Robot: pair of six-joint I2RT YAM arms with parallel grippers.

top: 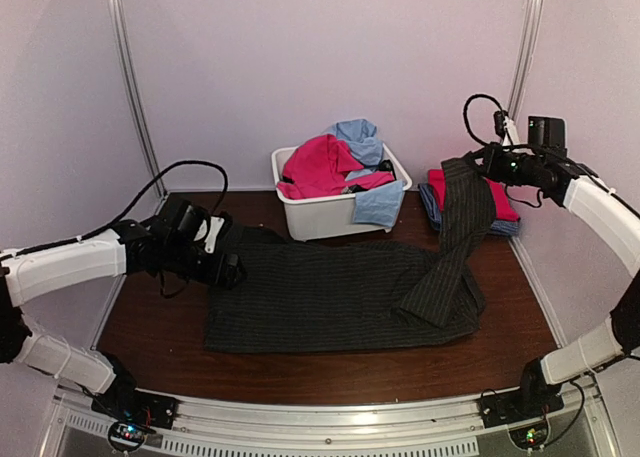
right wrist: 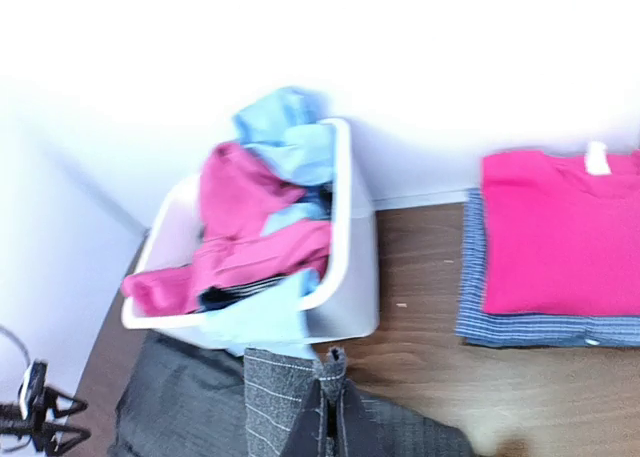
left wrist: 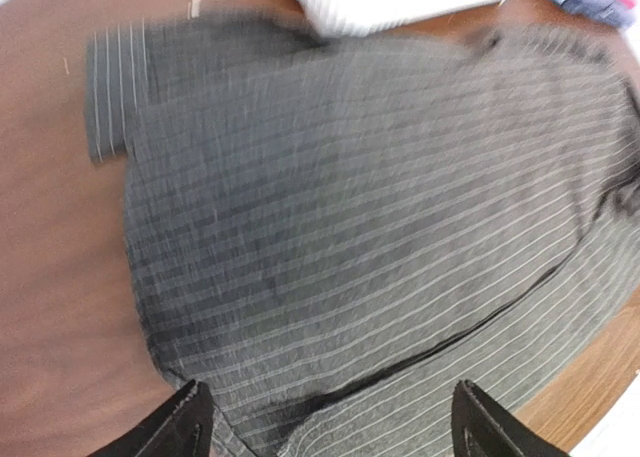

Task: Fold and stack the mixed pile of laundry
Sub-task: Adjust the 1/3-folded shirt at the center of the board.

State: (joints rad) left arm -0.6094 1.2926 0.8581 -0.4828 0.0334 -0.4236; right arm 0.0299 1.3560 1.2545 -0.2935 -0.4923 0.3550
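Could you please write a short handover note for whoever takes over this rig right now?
Left end effector: open, over the left edge of the pinstriped garment, holding nothing.
Right end effector: shut on that garment's right end, raised near the folded stack.
Done: pink top folded on blue striped garment, far right.
Left: fold the pinstriped garment; pink clothes and light blue clothes wait in the white tub.
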